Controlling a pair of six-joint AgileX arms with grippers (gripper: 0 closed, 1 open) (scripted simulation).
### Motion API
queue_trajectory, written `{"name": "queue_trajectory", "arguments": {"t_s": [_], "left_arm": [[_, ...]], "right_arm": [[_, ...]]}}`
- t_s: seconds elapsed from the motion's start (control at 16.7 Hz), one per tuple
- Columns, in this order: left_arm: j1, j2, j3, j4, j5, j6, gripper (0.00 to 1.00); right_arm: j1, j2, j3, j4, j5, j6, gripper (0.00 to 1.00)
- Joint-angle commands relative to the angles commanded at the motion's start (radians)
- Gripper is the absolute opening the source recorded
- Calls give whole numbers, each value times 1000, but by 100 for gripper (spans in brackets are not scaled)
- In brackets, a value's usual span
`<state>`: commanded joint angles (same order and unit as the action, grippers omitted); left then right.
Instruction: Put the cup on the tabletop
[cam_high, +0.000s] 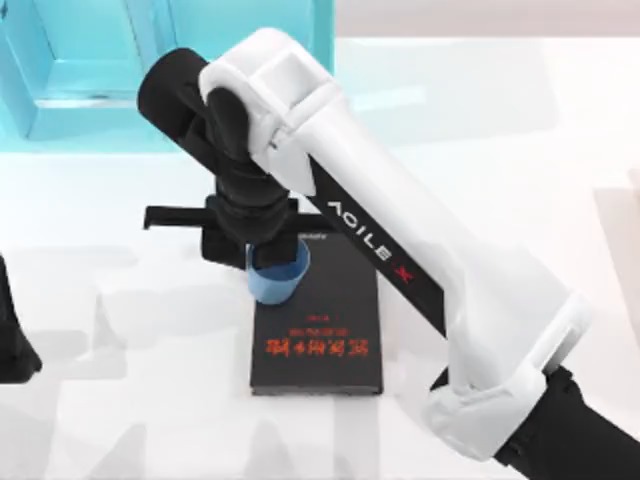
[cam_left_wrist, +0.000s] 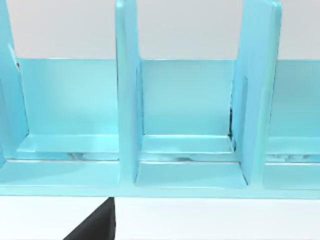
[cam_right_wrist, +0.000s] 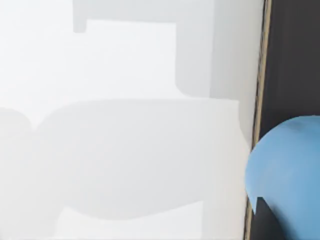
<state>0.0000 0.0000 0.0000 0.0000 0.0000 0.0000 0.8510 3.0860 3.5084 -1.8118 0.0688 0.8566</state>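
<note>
The light-blue cup (cam_high: 279, 281) stands on the far left corner of the black book (cam_high: 330, 345), which lies on the white tabletop (cam_high: 130, 420). My right arm reaches across from the lower right, and its gripper (cam_high: 258, 250) hangs directly over the cup's far rim, hiding part of it. In the right wrist view the cup (cam_right_wrist: 287, 175) sits beside the book's edge (cam_right_wrist: 295, 60), with bare tabletop (cam_right_wrist: 125, 150) alongside. My left arm (cam_high: 12, 340) is parked at the table's left edge.
A turquoise shelf unit (cam_high: 90, 70) stands at the back left; the left wrist view faces its open compartments (cam_left_wrist: 185, 110). White table surface stretches to the left of the book and in front of it.
</note>
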Motion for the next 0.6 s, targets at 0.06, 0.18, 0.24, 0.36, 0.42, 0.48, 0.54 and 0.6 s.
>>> {"name": "queue_trajectory", "arguments": {"t_s": [0.06, 0.18, 0.24, 0.36, 0.42, 0.48, 0.54, 0.6], "left_arm": [[0, 0, 0, 0, 0, 0, 100], [0, 0, 0, 0, 0, 0, 100], [0, 0, 0, 0, 0, 0, 100], [0, 0, 0, 0, 0, 0, 100], [0, 0, 0, 0, 0, 0, 100], [0, 0, 0, 0, 0, 0, 100], [0, 0, 0, 0, 0, 0, 100], [0, 0, 0, 0, 0, 0, 100]], "right_arm": [[-1, -26, -34, 7, 0, 0, 0], [-4, -88, -119, 22, -1, 1, 0], [-3, -121, -162, 29, -1, 1, 0], [-2, -177, -227, 42, -2, 1, 0], [-2, -195, -245, 48, -2, 1, 0], [-3, -202, -252, 50, -2, 2, 0], [-3, -202, -252, 50, -2, 2, 0], [-3, -202, -252, 50, -2, 2, 0]]}}
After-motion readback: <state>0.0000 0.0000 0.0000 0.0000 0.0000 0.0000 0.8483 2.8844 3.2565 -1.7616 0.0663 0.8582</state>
